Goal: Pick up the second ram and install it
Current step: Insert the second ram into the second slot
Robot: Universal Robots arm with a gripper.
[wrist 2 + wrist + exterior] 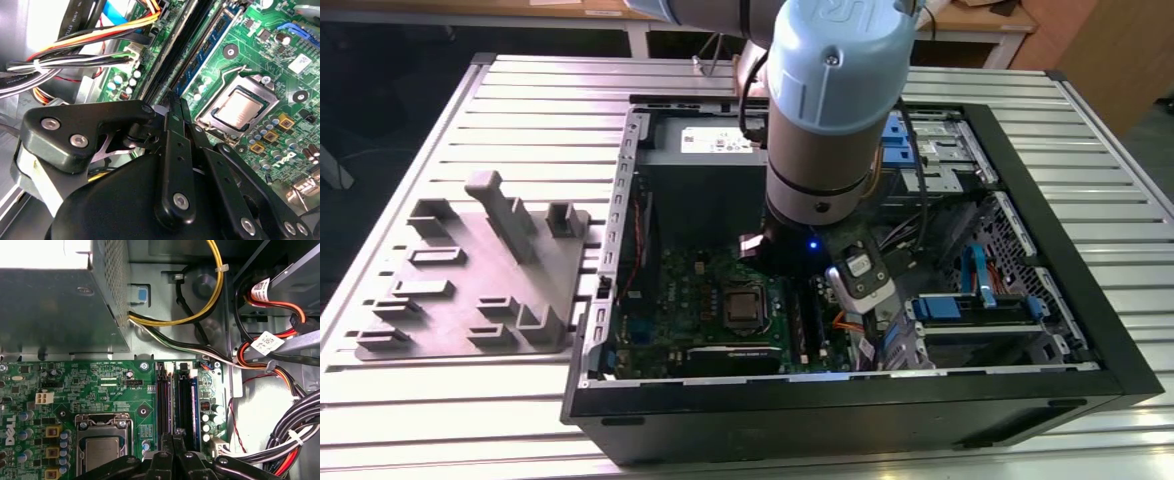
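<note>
Hand (173, 440) first: its dark fingers are drawn together into a narrow wedge, tips down on the memory slots inside the computer case (854, 395). I cannot tell whether they pinch something thin or only press on it.

My arm (834, 110) stands nearly upright over the middle of the case, reaching straight down. I judge that suits a downward push into a slot.

That case lies on its side with the panel off, so everything inside faces up at me. Just beside the case, on the exterior view's left, sits the grey moulded tray (467, 270), with nothing resting in its holders.

On the case floor lies the green motherboard (680, 290). Directly under the fingertips a dark strip stands on edge in a slot; I take it for the second ram (182, 420), though whether it is fully seated is hidden.

Bundled cables (280, 440) run close beside the slots, on their right in the exterior view.

Under the case is a slatted metal table (427, 400). Beyond the case, pale wooden furniture (987, 20) lines the room.
</note>
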